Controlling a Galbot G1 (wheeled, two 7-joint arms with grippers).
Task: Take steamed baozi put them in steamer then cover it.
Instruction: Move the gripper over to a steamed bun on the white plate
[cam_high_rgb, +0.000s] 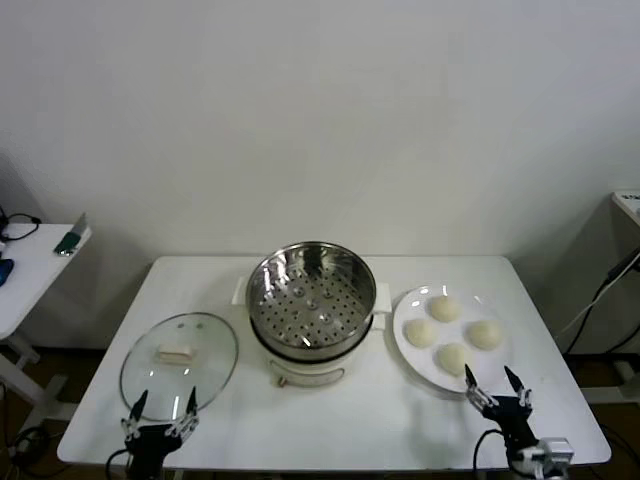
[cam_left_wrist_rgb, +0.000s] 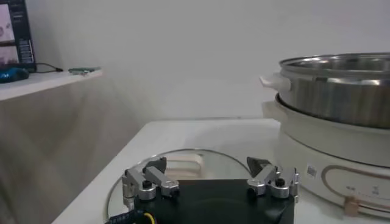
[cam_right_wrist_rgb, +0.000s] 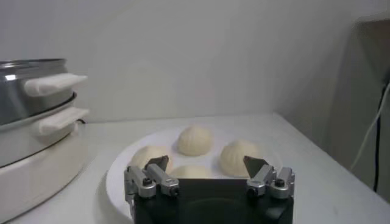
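Several steamed baozi (cam_high_rgb: 444, 308) lie on a white plate (cam_high_rgb: 405, 340) at the right of the table; they also show in the right wrist view (cam_right_wrist_rgb: 195, 140). The steamer (cam_high_rgb: 310, 295) stands empty on its cream pot base (cam_high_rgb: 308, 374) at the table's middle, and shows in the left wrist view (cam_left_wrist_rgb: 341, 85). The glass cover (cam_high_rgb: 180, 353) with its cream handle lies flat at the left. My left gripper (cam_high_rgb: 160, 405) is open at the cover's near edge (cam_left_wrist_rgb: 183, 161). My right gripper (cam_high_rgb: 493, 382) is open at the plate's near edge, facing the baozi.
A side table (cam_high_rgb: 25, 265) with small items stands at the far left. A cable (cam_high_rgb: 600, 295) hangs beside the table's right edge. The white table (cam_high_rgb: 330, 425) has bare room along its front.
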